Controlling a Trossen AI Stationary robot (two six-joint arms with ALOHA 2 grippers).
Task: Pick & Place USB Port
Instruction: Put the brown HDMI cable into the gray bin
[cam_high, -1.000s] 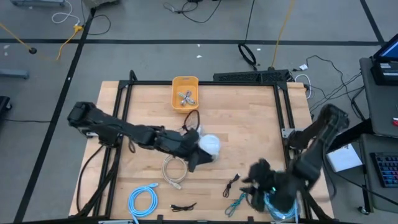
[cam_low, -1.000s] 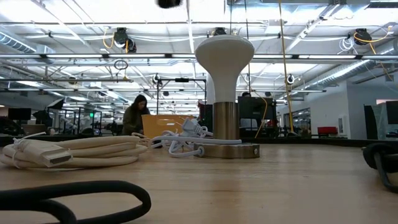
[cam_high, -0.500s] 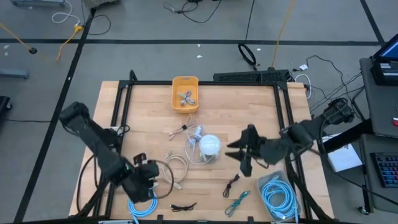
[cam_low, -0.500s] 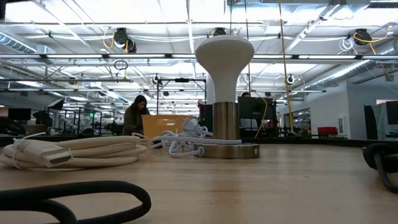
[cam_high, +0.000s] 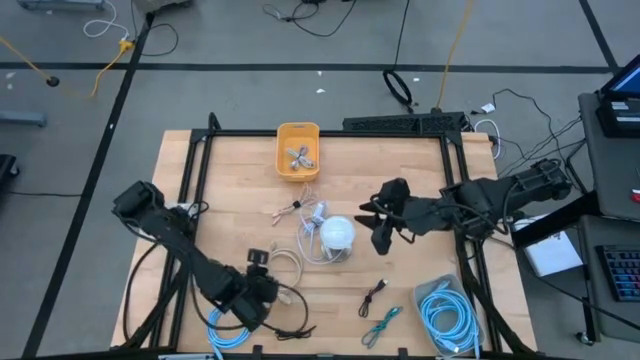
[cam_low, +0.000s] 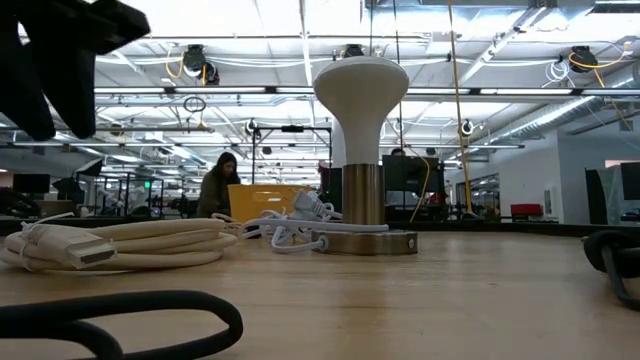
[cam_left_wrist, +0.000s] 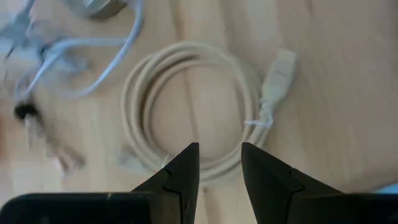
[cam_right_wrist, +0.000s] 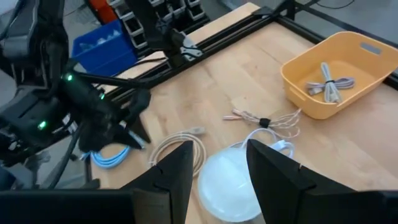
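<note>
The cream USB cable, rolled in a ring with a flat plug on one end, lies on the light wooden counter. It is on the near side, a bit left of the middle. It has not moved since the earlier pictures. In the low view it lies flat at the left.

The left hand hangs right over the near edge of the ring. Its two dark fingers are apart and hold nothing. Half a second ago this hand was further left, by the blue cable roll. Now it has slid right to the cream cable, and the left hand covers part of it.

Just to the far right of the cable stands the white lamp with a round top and a shiny metal foot.

The right hand is just right of the lamp. Its fingers are apart too, and it is empty. It has moved a little further away and to the left since before. Its own camera looks over the lamp.

At the far edge sits the yellow plastic tub with a grey cable inside.
</note>
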